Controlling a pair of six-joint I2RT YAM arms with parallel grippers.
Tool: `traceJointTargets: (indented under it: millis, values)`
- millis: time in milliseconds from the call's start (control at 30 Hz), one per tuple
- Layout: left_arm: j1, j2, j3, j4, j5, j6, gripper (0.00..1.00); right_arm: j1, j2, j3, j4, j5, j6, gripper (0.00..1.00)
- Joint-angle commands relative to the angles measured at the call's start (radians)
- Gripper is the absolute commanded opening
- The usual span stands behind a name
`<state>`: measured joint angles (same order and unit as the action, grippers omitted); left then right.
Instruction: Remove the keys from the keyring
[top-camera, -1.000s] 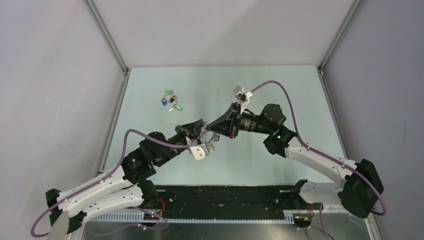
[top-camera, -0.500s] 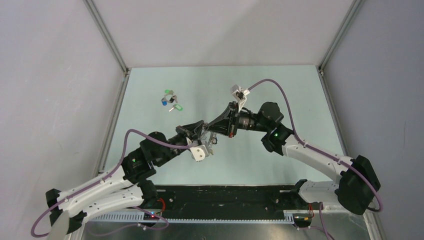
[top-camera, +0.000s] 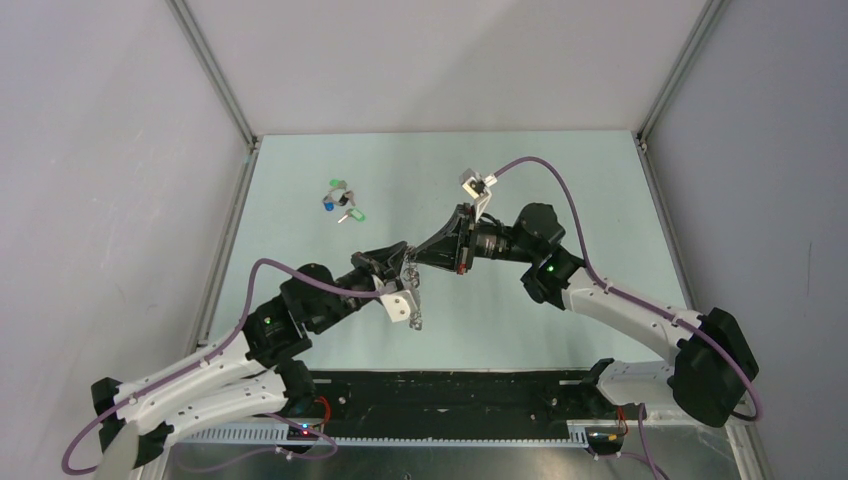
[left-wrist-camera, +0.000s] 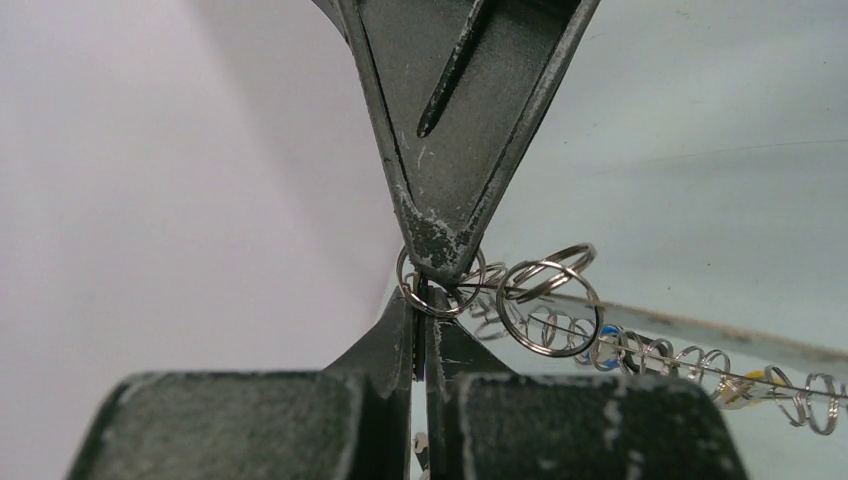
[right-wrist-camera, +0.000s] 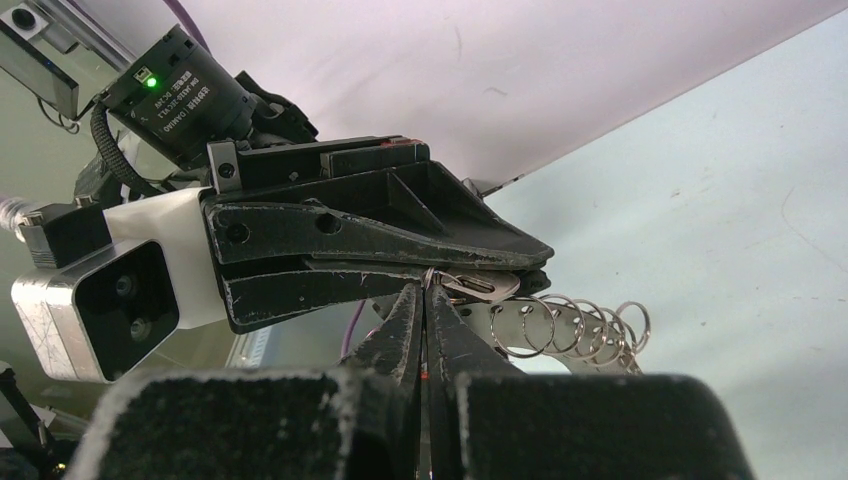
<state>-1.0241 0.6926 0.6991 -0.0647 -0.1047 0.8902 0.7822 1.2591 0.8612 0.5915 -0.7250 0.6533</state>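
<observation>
My two grippers meet tip to tip above the mat. In the left wrist view my left gripper (left-wrist-camera: 424, 300) is shut on the rim of the keyring (left-wrist-camera: 640, 350), seen edge-on with its wire loops running off to the right. A blue tag (left-wrist-camera: 600, 347) and a yellow tag (left-wrist-camera: 738, 386) show among the loops. My right gripper (right-wrist-camera: 428, 290) is shut on a small wire loop beside a silver key head (right-wrist-camera: 482, 285). The keyring (right-wrist-camera: 560, 345) shows just behind. From above, my left gripper (top-camera: 408, 268) and right gripper (top-camera: 420, 262) touch, and the ring hangs below them (top-camera: 414, 305).
Several loose keys (top-camera: 340, 201) with green, blue and black tags lie on the pale green mat (top-camera: 560, 170) at the back left. Aluminium frame posts (top-camera: 215, 80) and grey walls stand on both sides. A black rail (top-camera: 450, 390) runs along the near edge.
My right arm has shifted slightly left toward my left gripper. The keyring now hangs lower under the left gripper, with one piece dangling down.
</observation>
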Motion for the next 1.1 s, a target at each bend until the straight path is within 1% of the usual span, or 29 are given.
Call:
traceJointTargets:
  millis: [0, 367, 1067]
  values:
    - [-0.001, -0.019, 0.013, 0.124, -0.007, 0.004, 0.00, 0.018, 0.000, 0.021, -0.062, -0.053, 0.015, 0.00]
    - [0.002, -0.026, 0.014, 0.126, -0.017, 0.010, 0.00, 0.037, -0.011, 0.003, -0.148, -0.064, -0.009, 0.00]
    - [0.021, -0.017, 0.014, 0.146, -0.053, 0.010, 0.00, 0.044, -0.021, -0.010, -0.400, -0.124, -0.129, 0.00]
